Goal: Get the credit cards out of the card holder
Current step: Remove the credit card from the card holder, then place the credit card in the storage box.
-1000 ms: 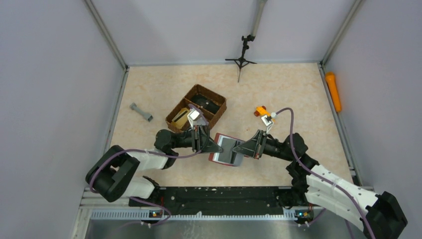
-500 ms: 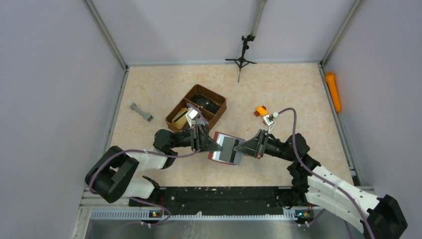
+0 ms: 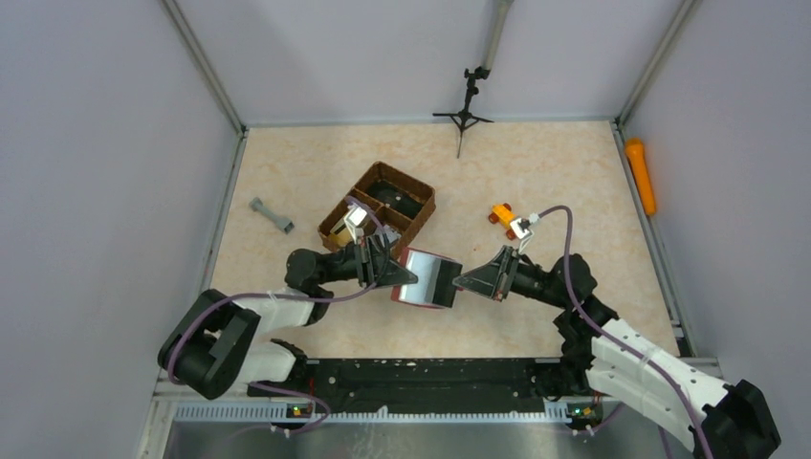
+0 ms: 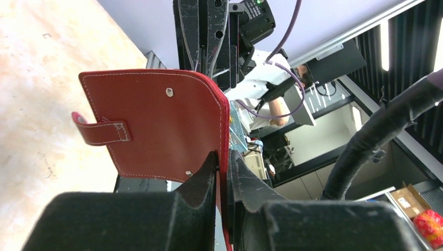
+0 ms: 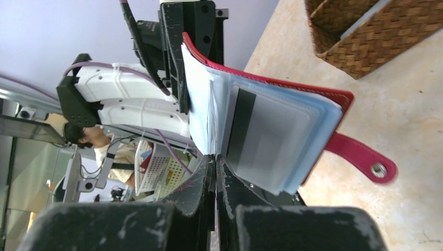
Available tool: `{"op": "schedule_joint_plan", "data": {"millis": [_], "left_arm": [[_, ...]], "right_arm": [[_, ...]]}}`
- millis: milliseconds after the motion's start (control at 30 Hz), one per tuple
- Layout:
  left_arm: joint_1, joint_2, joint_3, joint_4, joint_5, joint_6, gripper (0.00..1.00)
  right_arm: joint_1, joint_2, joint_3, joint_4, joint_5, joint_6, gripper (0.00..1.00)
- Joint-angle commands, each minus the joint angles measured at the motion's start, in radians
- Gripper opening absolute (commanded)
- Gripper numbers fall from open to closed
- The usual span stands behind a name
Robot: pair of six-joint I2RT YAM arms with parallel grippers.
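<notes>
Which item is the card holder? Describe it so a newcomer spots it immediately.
Find the brown woven basket on the table. Just in front of it, the left claw and right claw pinch the card holder between them. It is a dark red folding wallet with a snap tab, unlike anything nearby.

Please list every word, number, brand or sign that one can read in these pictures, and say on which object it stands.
No text can be read in any view.
On the dark red leather card holder: nothing, only plain metal snaps.
On the grey card with a dark stripe, inside a clear sleeve: no print visible.
On the cardboard box in the background: marks too blurred to read.
</notes>
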Motion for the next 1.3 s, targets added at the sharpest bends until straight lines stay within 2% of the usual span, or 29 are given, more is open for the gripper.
{"op": "schedule_joint_plan", "data": {"millis": [0,133,233,333,433,567,767,1100,1267], "left_arm": [[0.076,-0.087,-0.025,-0.071,0.055,0.032,0.09],[0.148,-0.207,-0.026,-0.440,0.060,0.202,0.07],[0.176,-0.335,0.022,-0.828,0.023,0.397,0.07],[0.194,-0.451,0.127,-1.315,-0.086,0.617,0.06],[0.224,-0.528,0.226,-1.619,-0.237,0.755,0.00],[0.286,-0.589,0.295,-1.774,-0.292,0.811,0.00],[0.332,-0.622,0.415,-1.969,-0.434,0.888,0.00],[0.340,-0.651,0.473,-2.047,-0.501,0.894,0.00],[0.340,-0.666,0.468,-2.036,-0.474,0.877,0.00]], "right_arm": [[-0.052,-0.008,0.043,-0.092,-0.020,-0.075,0.00],[-0.090,-0.003,0.143,-0.312,0.025,-0.217,0.00],[-0.093,0.040,0.272,-0.509,0.138,-0.370,0.00],[-0.093,0.146,0.398,-0.614,0.213,-0.474,0.00],[-0.092,0.292,0.533,-0.668,0.268,-0.569,0.00],[-0.092,0.507,0.746,-0.747,0.363,-0.695,0.00],[-0.079,0.793,1.031,-0.764,0.401,-0.822,0.00],[0.031,1.258,1.609,-1.008,0.666,-1.078,0.00],[0.078,1.401,1.765,-1.060,0.826,-1.140,0.00]]}}
